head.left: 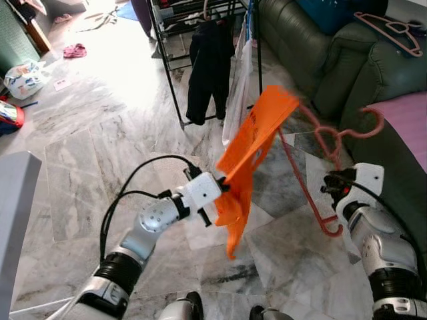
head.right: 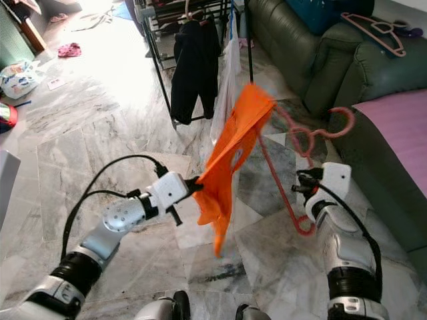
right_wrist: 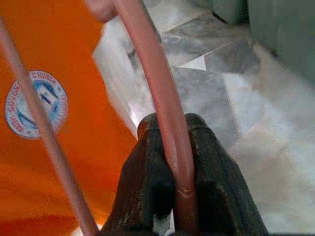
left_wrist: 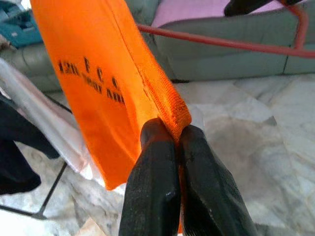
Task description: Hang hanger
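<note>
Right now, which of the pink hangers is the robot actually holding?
The one in front of the sofa, hanger, clamped in the right gripper with the orange shirt draped on it. The other hanger lies untouched on the sofa back.

Matt woven orange cloth garment (head.left: 250, 143) with a stitched, ribbed hem, smooth glossy salmon-red plastic hanger (head.left: 319, 143), matt black rubbery gripper fingers (left_wrist: 147, 196), polished grey-veined marble floor (head.left: 87, 153), thin black metal clothes rack (head.left: 170, 73), dark green leather-look sofa (head.left: 313, 60)

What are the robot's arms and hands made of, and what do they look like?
Both arms are jointed silver metal with black ribbed collars. Each wrist ends in a white boxy block. The left arm has black cables looping over it. The left gripper and right gripper each have two rounded black fingers.
</note>
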